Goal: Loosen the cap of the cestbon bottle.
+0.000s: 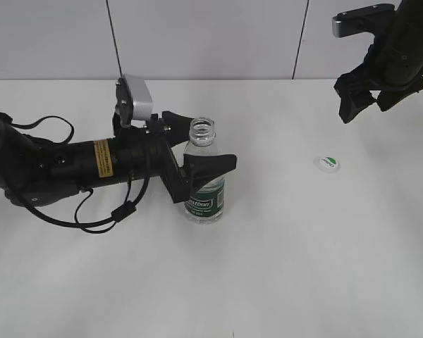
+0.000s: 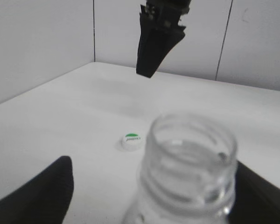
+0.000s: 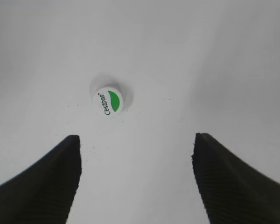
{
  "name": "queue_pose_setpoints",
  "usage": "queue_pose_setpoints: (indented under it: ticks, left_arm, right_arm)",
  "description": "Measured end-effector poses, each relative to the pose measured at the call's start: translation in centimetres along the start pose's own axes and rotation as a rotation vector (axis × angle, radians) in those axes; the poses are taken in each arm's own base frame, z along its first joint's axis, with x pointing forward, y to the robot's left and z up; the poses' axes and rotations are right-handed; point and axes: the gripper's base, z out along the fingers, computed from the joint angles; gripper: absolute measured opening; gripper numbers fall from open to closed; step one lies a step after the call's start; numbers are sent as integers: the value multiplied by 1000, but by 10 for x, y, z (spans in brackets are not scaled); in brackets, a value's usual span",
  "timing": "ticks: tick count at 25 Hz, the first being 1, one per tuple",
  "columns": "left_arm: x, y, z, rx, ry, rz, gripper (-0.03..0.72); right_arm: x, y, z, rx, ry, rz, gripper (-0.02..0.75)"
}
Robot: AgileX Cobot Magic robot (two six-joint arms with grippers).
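Leftmost, the left gripper (image 1: 197,141) is laid horizontally, its jaws parted to either side of the cestbon bottle (image 1: 204,176); contact cannot be told. The bottle is stood upright between those jaws, neck uncapped. Further right, the cap (image 1: 327,163) is laid flat on the white table (image 1: 303,267), mark upward, below the raised right gripper (image 1: 363,98), whose jaws are spread with nothing held.

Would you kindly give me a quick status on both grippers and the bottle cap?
Left gripper open, jaws either side of the cestbon bottle. Right gripper open, raised, empty. Cap off, lying on the table. Nothing in the way.
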Motion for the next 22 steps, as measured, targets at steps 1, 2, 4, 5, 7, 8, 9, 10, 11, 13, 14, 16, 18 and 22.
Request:
queue_pose_setpoints:
  ticks: [1, 2, 4, 5, 7, 8, 9, 10, 11, 13, 14, 16, 18, 22]
  left_arm:
    - [-6, 0, -1, -1, -11, 1, 569]
    - [-13, -1, -1, -1, -22, 2, 569]
    - [-25, -2, -3, -2, -44, 7, 569]
    - [-32, -3, -4, -2, -56, 13, 570]
    - [-44, -4, -6, -2, -77, 25, 570]
    - [-51, -5, -7, -2, -89, 30, 571]
    - [-59, -7, -8, -1, -102, 34, 571]
    - [-66, -8, -10, 0, -115, 33, 571]
    - [-72, -9, -11, 2, -126, 27, 571]
    - [-88, -13, -15, -1, -145, 36, 571]
    - [-94, -14, -17, -6, -149, 40, 571]
    - [-109, -16, -21, -33, -144, 49, 571]
    - [-122, -17, -26, -82, -116, 39, 571]
    - [-145, -15, -43, -269, -25, -11, 571]
  right_arm:
    - [0, 0, 0, 0, 0, 0, 566]
    - [0, 0, 0, 0, 0, 0, 565]
    - [0, 0, 0, 0, 0, 0, 565]
    - [0, 0, 0, 0, 0, 0, 565]
    - [0, 0, 0, 0, 1, 0, 565]
    - [0, 0, 0, 0, 1, 0, 565]
    - [0, 0, 0, 0, 2, 0, 565]
    - [0, 0, 0, -1, 3, 0, 565]
    - [0, 0, 0, -1, 4, 0, 565]
    - [1, 0, 0, -3, 11, 0, 565]
    - [1, 0, 0, -5, 15, 1, 565]
    - [2, 1, 0, -13, 25, 4, 565]
    - [3, 1, 0, -15, 35, 4, 565]
    - [6, 2, -1, -24, 68, 4, 564]
